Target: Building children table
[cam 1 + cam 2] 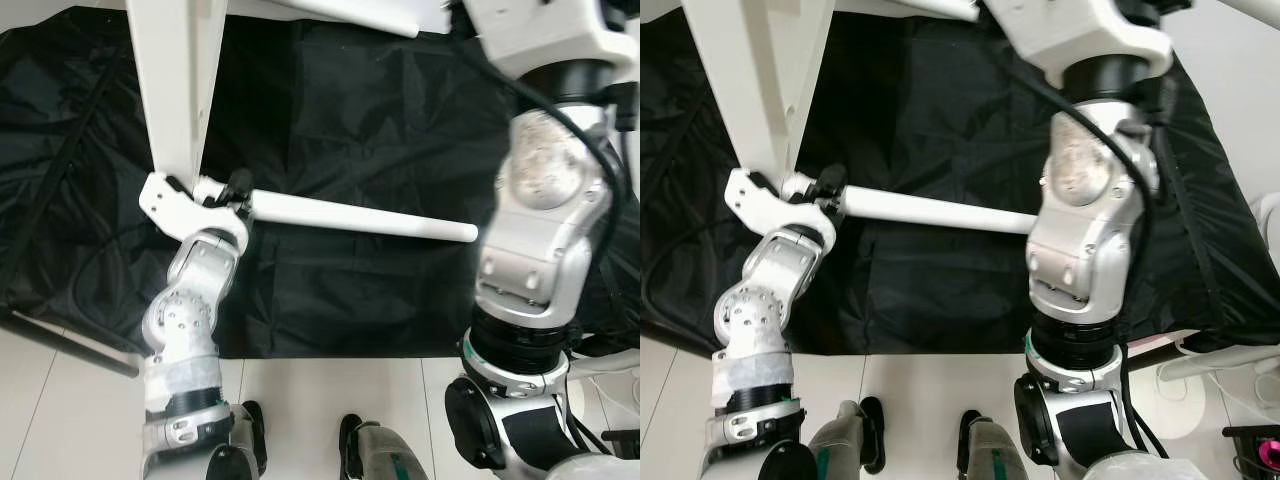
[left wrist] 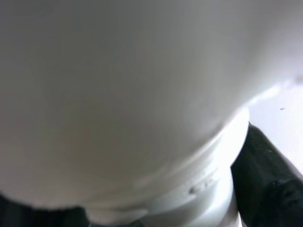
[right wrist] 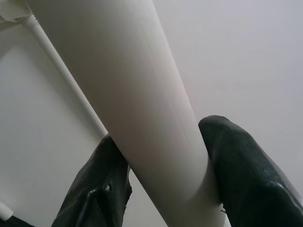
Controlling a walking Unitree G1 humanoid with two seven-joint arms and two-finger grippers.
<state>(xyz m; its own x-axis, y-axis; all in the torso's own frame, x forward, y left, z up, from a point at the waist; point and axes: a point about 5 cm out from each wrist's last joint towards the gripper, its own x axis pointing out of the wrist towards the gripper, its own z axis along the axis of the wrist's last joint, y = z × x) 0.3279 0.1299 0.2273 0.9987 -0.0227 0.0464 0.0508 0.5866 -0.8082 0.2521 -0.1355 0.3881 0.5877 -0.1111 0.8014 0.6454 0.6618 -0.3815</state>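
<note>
Two white table legs are being held: the near leg point(image 1: 360, 217), being held at its thick end by the left tool point(image 1: 228, 190), and the far leg point(image 3: 142, 94), being clamped between the two black fingers of the right tool point(image 3: 163, 158). One white panel point(image 1: 175, 80) is being shown, with one black sheet point(image 1: 380, 120) being spread beneath. Two tools are being counted in all. One dark bar point(image 1: 70, 345) is being seen on the floor point(image 1: 330, 400).
</note>
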